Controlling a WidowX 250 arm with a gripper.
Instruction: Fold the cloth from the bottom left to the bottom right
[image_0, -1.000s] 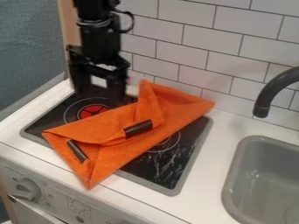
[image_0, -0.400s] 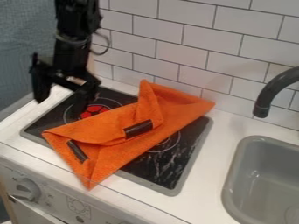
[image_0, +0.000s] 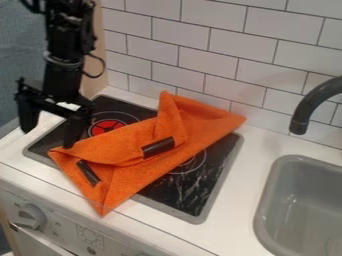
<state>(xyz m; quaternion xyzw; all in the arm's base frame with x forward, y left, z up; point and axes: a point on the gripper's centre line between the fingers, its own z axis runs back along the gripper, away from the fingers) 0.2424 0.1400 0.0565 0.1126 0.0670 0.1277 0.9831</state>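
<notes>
Camera view, orange cloth (image_0: 127, 177): lies slantwise across the glass cooktop (image_0: 177, 192), already partly folded, with its bottom tip (image_0: 103, 211) out past the front edge.
Raised fold (image_0: 169, 112): stands up near the back of the cloth, the right part lying flatter beside it.
Dark strips: one on the middle of the upper layer (image_0: 158, 147), the other nearer the left corner (image_0: 57, 154).
Black two-finger gripper (image_0: 48, 138): hangs at the cloth's left end, fingers well apart and nothing clamped between them; the nearer finger appears beside the left corner, though contact cannot be told.
Step in hand: probably lining up to take the lower-left part of the cloth.
Good grasp: shift a little toward the front and right, so the corner sits between the fingers, then lower until one can slip under the edge before they close.
Good carry: lift just enough to clear the lower layer, sweep toward the bottom right, and set down before letting go.
Likely trouble: pinching only the top layer, dragging the whole cloth across the slick glass, or pressing a fingertip into the cooktop.
Red burner mark (image_0: 105, 127): between the gripper and the raised fold.
White counter (image_0: 244, 185): borders the cooktop, with the grey sink (image_0: 268, 195) to the right.
</notes>
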